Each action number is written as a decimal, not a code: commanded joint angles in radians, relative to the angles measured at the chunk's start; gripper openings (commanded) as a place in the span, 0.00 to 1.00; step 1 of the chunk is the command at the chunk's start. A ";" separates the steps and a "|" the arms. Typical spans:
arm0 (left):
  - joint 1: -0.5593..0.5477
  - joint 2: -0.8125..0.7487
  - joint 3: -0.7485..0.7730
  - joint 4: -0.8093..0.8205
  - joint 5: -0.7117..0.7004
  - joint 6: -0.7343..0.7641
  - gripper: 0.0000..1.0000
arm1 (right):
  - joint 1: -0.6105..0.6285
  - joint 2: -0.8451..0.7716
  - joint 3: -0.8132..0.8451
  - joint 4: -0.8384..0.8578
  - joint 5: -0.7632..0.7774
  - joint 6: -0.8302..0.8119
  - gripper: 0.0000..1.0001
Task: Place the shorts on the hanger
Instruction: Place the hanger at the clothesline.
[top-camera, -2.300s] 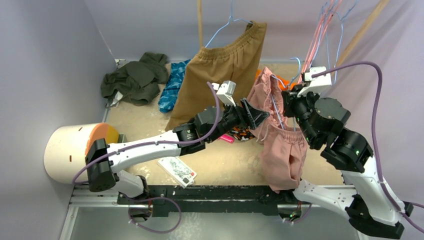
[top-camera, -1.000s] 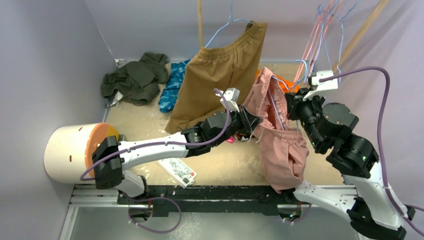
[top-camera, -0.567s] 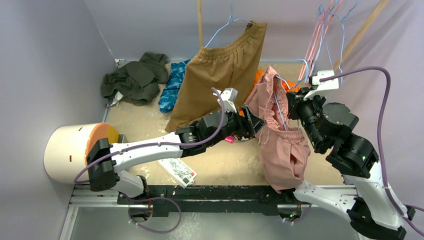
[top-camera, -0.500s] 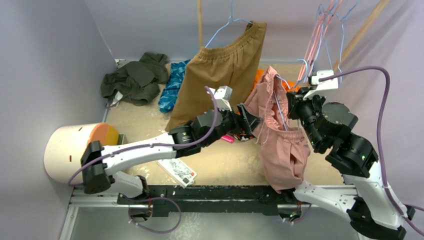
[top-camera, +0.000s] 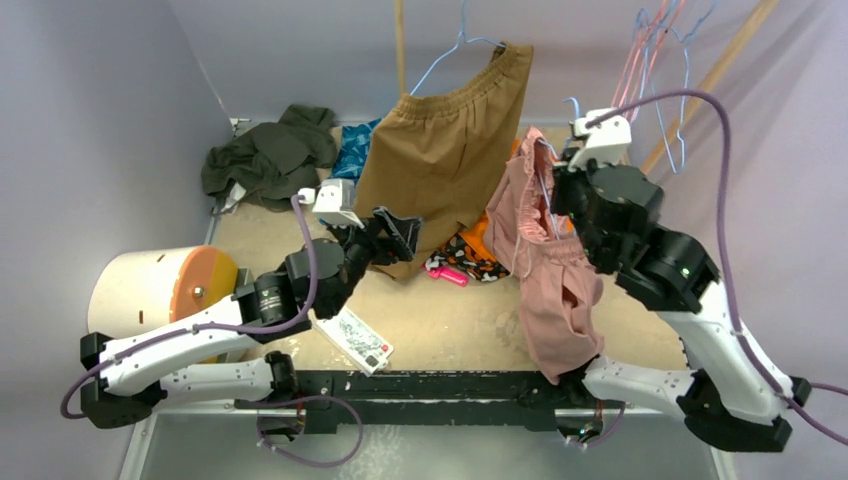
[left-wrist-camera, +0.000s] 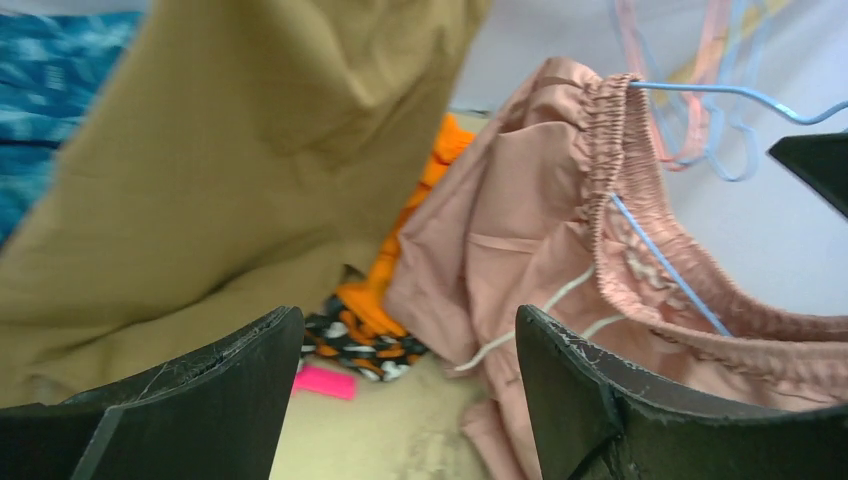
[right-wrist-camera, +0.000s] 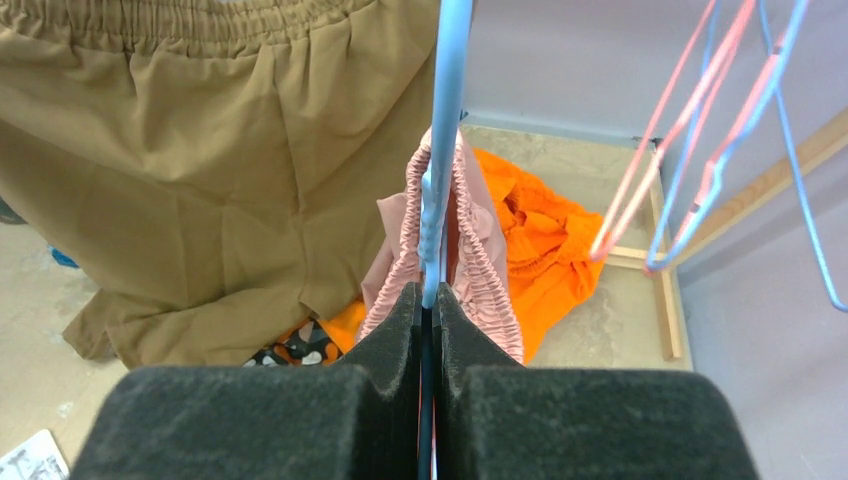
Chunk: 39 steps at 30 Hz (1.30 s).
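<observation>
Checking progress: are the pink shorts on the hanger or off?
On: the hanger, gripped by the right hand, passes inside the shorts' waistband.

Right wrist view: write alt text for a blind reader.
The right gripper is shut on the light-blue hanger, whose wire runs up the centre with the pink shorts draped either side. Tan-brown shorts hang at left; an orange garment and more wire hangers are at right.

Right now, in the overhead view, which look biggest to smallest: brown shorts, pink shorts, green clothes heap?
brown shorts
pink shorts
green clothes heap
Both shorts hang nearer the camera, so real sizes are unsure.
</observation>
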<state>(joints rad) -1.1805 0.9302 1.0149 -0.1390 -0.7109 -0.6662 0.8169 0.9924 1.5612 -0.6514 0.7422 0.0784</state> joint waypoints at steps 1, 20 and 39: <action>-0.004 -0.049 -0.006 -0.119 -0.195 0.108 0.77 | -0.003 0.076 0.057 0.085 -0.018 0.001 0.00; -0.004 0.018 0.142 0.251 0.476 0.576 0.71 | -0.029 -0.126 -0.144 0.249 -0.550 -0.113 0.00; -0.002 0.261 0.440 0.053 0.848 1.078 0.63 | -0.028 -0.282 -0.182 0.189 -0.797 -0.138 0.00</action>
<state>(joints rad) -1.1805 1.1706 1.3643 -0.0414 0.0948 0.2970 0.7906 0.7219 1.3842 -0.5262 -0.0120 -0.0330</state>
